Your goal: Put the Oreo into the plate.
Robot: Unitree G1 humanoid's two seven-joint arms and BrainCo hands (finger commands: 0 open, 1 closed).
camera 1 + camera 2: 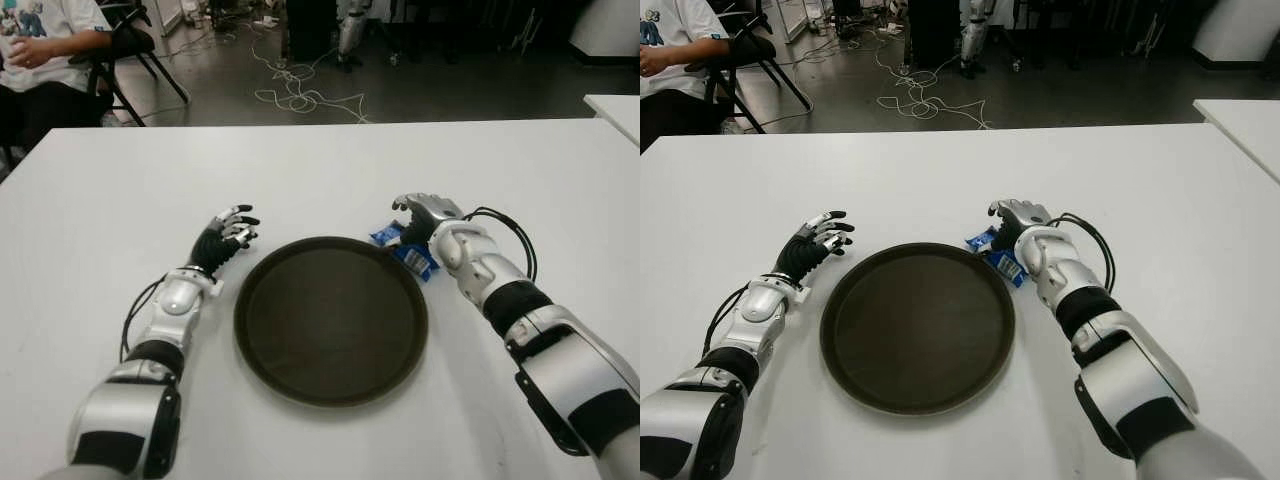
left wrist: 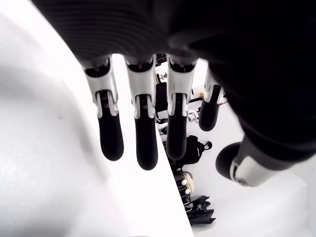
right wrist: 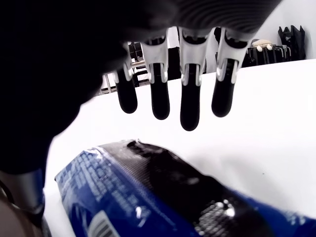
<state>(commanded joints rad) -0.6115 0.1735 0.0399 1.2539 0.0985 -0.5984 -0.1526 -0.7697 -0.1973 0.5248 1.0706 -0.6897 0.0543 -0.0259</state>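
On the white worktop (image 1: 300, 170), right hand (image 1: 425, 215) hovers fingers spread over the blue Oreo pack (image 1: 405, 250) — lying beside the plate's (image 1: 330, 318) far-right rim, long axis running far-left to near-right. Left hand (image 1: 228, 235) open, left of plate.

A white table (image 1: 320, 170) is seen in the foreground, and a second white table (image 1: 615, 108) is placed at the far right, apart from it. Behind them a dark floor (image 1: 450, 90) is spread, on which tangled white cables (image 1: 295, 85) are laid. At the far left a seated person (image 1: 45, 50) in a white shirt is shown, beside a black folding chair (image 1: 135, 50).
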